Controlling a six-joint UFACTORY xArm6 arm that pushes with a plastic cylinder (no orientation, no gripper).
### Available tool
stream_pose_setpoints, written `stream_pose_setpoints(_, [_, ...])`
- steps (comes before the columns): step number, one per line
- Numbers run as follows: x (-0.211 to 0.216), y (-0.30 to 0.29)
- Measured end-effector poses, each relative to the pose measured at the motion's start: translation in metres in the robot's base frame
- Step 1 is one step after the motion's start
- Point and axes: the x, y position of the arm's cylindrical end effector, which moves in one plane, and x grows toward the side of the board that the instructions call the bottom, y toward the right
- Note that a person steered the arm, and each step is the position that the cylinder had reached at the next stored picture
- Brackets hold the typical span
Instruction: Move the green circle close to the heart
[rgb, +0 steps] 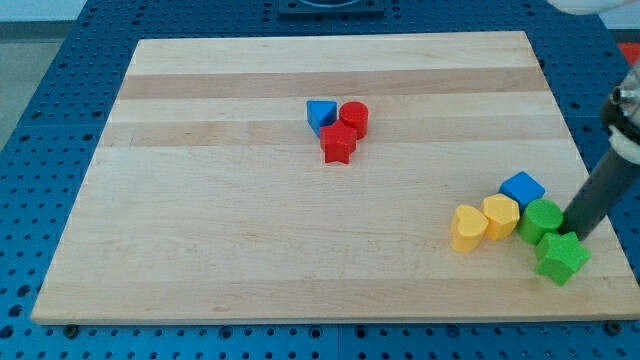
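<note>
1. Nearest the view's bottom, at the right, a green star-shaped block (561, 258) is seen lying on the wooden tabletop (250, 220), close to its bottom edge.
2. Just above it, touching or nearly so, the green circle (543, 220) is found: a short green cylinder.
3. My tip (579, 233) is set down at the green circle's right side, right beside it and just above the green star; actual contact cannot be confirmed. The dark rod is seen rising toward the view's upper right.
4. No jaws are carried by this arm, so no state for them can be told; only the rod is seen.
5. To the left of the green circle, two yellow blocks are noted side by side and touching. The left one (468, 227) is read as the heart; the right one (500, 215) is many-sided, with flat sides and clear corners. The right yellow block lies just beside the green circle.
6. Above the green circle, a blue cube-like block (522, 189) is recorded, close against the cluster.
7. Farther up, well apart and near the board's middle, three blocks are clustered: a red star (339, 145), a red cylinder (354, 118), and a blue triangle (320, 115).
8. A blue perforated surface (40, 120) is seen around the tabletop.
</note>
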Motion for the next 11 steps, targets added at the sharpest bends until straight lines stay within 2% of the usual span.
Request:
stream_pose_setpoints(3, [0.0, -0.055])
stream_pose_setpoints(6, [-0.046, -0.064])
stream_pose_setpoints(9, [-0.051, -0.131])
stream_pose_setpoints(11, [-0.051, -0.114])
